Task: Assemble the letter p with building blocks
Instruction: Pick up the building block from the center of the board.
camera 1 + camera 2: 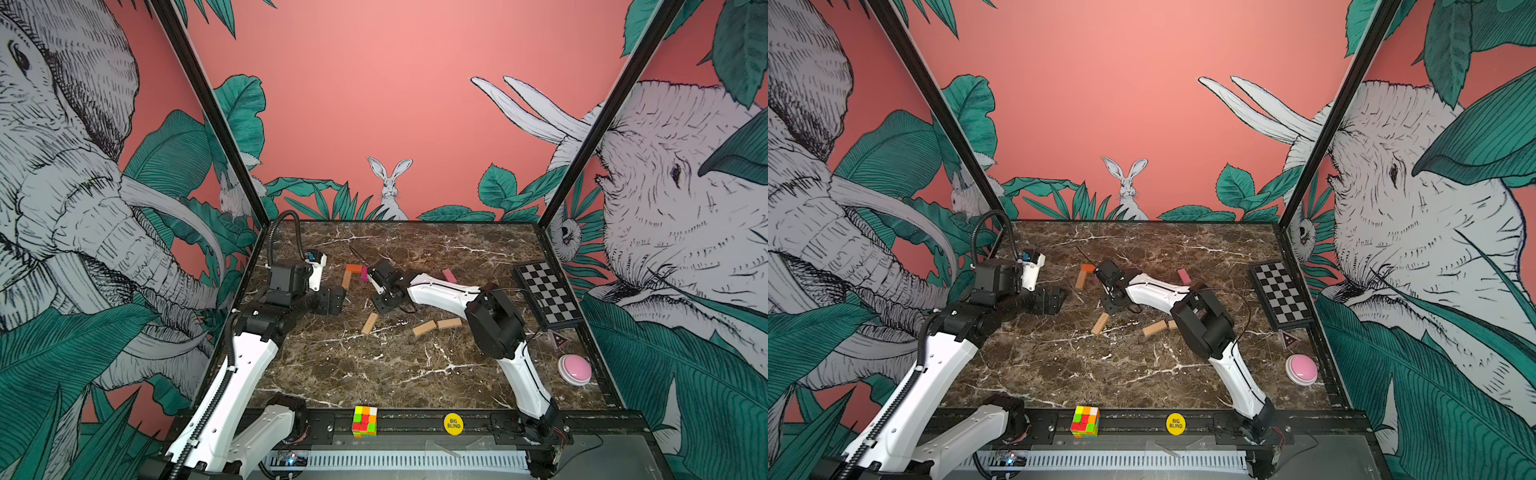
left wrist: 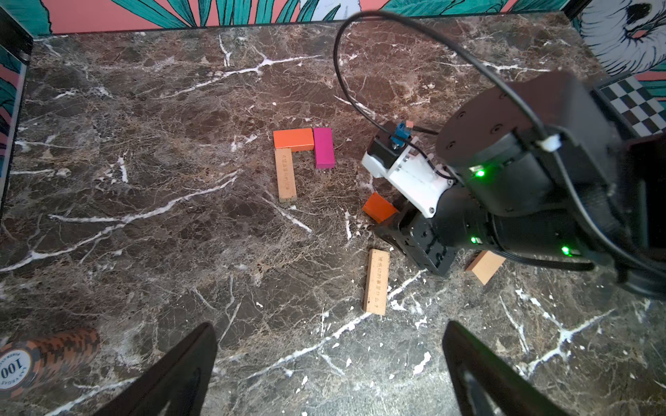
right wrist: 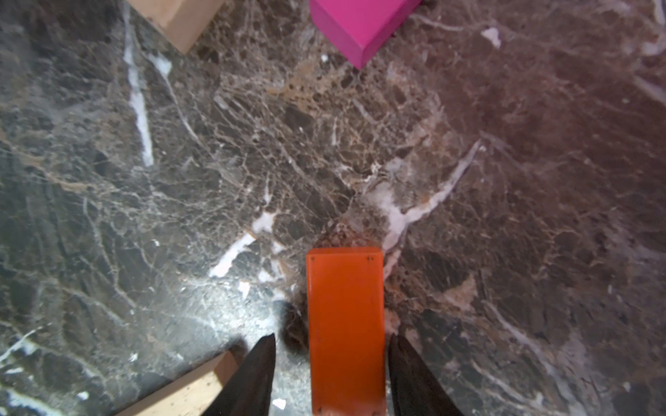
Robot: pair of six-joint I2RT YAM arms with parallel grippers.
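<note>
An orange block point(image 2: 293, 139), a magenta block point(image 2: 323, 147) and a tan block point(image 2: 285, 174) lie joined in a hook shape, seen in a top view as orange point(image 1: 353, 268) over tan point(image 1: 346, 280). My right gripper point(image 3: 332, 338) points down at the table beside them. Its jaws flank a second orange block point(image 3: 346, 306), with a gap at one finger; this block point(image 2: 379, 207) lies flat. My left gripper point(image 2: 329, 342) hangs wide open over bare marble, left of the blocks point(image 1: 338, 301). Loose tan blocks point(image 1: 369, 323) point(image 1: 424, 327) point(image 1: 449, 323) and a pink block point(image 1: 449, 275) lie around.
A chessboard point(image 1: 548, 293), a small triangular sign point(image 1: 560, 340) and a pink button point(image 1: 575, 369) line the right side. A puzzle cube point(image 1: 365, 422) and a yellow chip point(image 1: 453, 424) sit on the front rail. A poker-chip stack point(image 2: 47, 356) lies near my left gripper.
</note>
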